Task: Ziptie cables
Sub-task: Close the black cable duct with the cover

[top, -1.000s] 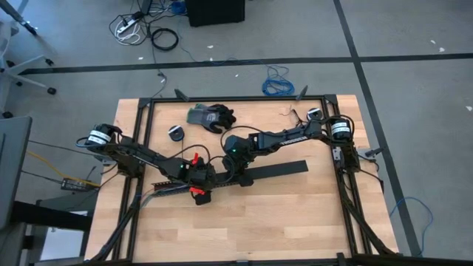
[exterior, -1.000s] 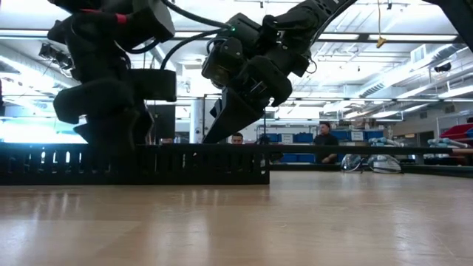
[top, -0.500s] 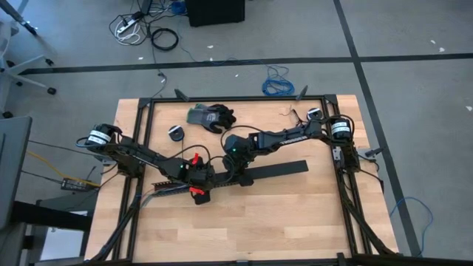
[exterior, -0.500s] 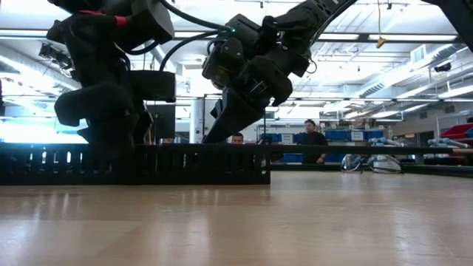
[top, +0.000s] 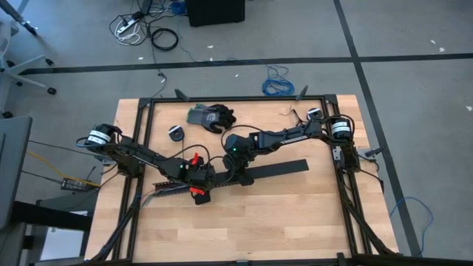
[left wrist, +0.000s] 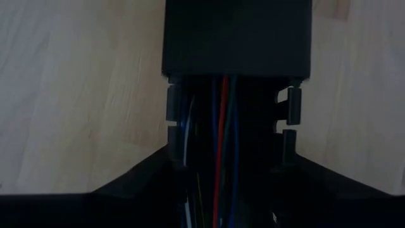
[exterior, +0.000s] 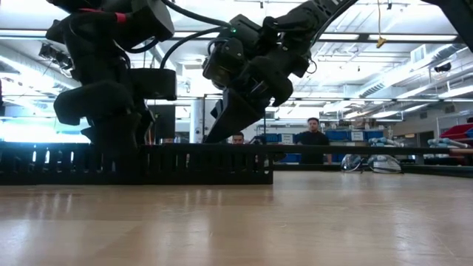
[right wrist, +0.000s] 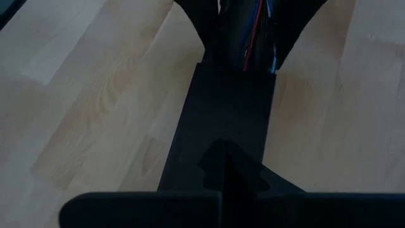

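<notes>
Running lengthwise inside the slotted channel (left wrist: 288, 120), cables (left wrist: 221, 145)

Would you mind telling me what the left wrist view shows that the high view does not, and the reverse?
Only the left wrist view shows the cables, red, blue and green, lying inside the slotted channel under a flat cover. Only the high view shows both arms, the glove and the left claw over the channel. Both show the channel on the wooden table.
</notes>
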Controlling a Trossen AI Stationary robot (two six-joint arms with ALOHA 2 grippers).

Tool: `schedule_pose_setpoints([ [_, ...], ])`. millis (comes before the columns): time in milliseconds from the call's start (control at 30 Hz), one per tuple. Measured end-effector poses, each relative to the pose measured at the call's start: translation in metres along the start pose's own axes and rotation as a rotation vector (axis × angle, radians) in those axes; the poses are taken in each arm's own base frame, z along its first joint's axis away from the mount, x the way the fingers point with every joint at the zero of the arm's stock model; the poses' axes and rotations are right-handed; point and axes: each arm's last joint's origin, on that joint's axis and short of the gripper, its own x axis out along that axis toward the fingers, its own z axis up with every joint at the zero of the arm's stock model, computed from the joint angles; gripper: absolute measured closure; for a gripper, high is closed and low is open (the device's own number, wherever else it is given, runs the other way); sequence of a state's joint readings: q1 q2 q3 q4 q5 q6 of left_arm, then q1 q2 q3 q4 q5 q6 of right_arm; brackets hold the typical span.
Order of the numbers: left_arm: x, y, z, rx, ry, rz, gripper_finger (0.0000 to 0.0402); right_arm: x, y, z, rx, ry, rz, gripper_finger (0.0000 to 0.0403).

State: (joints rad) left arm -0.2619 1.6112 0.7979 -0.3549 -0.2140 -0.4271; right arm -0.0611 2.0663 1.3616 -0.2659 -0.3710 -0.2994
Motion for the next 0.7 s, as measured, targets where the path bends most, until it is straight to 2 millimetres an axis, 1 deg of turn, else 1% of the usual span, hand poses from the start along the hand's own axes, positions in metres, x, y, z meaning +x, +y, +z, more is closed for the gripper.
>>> schedule_pose_setpoints([
  [133,0.000,0.000,0.000,-0.001,-0.006,0.000,0.0173,0.002,0.001,0.004,-0.022,-0.035,-0.010,0.0403],
  [300,0.000,0.000,0.000,-0.001,-0.008,0.002,0.0172,0.002,0.000,0.006,-0.040,-0.063,-0.020,0.0403],
  [433,0.000,0.000,0.000,-0.001,-0.010,0.006,0.0172,0.001,-0.001,0.013,-0.049,-0.139,0.007,0.0403],
  [533,0.001,0.000,0.001,-0.017,-0.021,0.010,0.0172,-0.013,0.003,0.018,-0.050,-0.119,-0.067,0.0403],
  [600,0.001,0.000,0.002,-0.022,-0.028,0.017,0.0172,-0.025,0.006,0.020,-0.049,-0.086,-0.110,0.0403],
  [700,0.000,0.000,0.002,-0.022,-0.026,0.017,0.0172,-0.048,0.012,0.027,-0.055,-0.085,-0.152,0.0403],
])
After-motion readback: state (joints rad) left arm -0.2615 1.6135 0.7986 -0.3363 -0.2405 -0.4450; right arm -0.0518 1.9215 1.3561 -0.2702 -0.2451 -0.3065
